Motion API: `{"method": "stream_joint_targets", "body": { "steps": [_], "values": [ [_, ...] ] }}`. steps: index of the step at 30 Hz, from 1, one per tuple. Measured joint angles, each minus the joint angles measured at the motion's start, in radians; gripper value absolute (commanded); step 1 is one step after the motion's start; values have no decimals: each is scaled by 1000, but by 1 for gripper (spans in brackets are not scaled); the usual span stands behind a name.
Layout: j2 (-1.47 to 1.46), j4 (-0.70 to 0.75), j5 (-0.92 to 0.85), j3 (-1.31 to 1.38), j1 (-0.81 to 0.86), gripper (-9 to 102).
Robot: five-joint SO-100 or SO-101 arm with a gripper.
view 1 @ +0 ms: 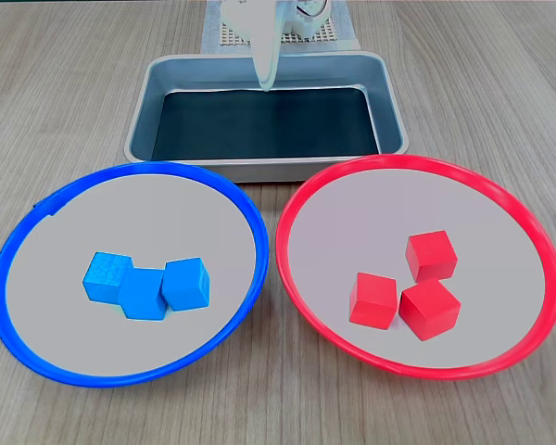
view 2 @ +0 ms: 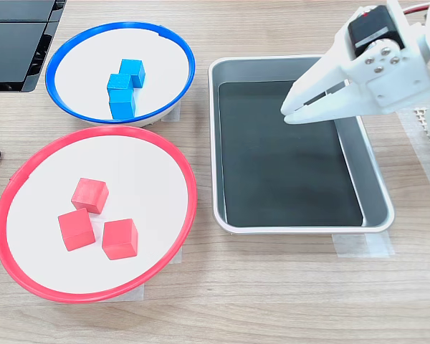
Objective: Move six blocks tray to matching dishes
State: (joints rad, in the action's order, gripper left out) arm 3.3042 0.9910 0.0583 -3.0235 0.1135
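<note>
Hovering end effector (view 2: pixel 287 115), tray (view 2: pixel 373 193) beneath

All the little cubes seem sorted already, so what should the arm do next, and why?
Probably just pull back and rest. The tray has no block in it, the three blue blocks lie in the blue-rimmed dish, and the three red blocks lie in the red-rimmed dish. The gripper hangs over the tray, nearly closed and holding nothing, so no pick seems left.

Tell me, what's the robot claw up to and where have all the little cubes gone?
Gripper shut, holding nothing, above the tray. Three blue blocks in blue-rimmed dish; three red blocks in red-rimmed dish. Nothing in the way.
</note>
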Motion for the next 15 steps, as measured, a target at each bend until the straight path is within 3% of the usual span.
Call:
{"method": "stream_joint_targets", "body": {
  "steps": [15],
  "values": [
    [0,3,11,0,9,0]
  ]
}}
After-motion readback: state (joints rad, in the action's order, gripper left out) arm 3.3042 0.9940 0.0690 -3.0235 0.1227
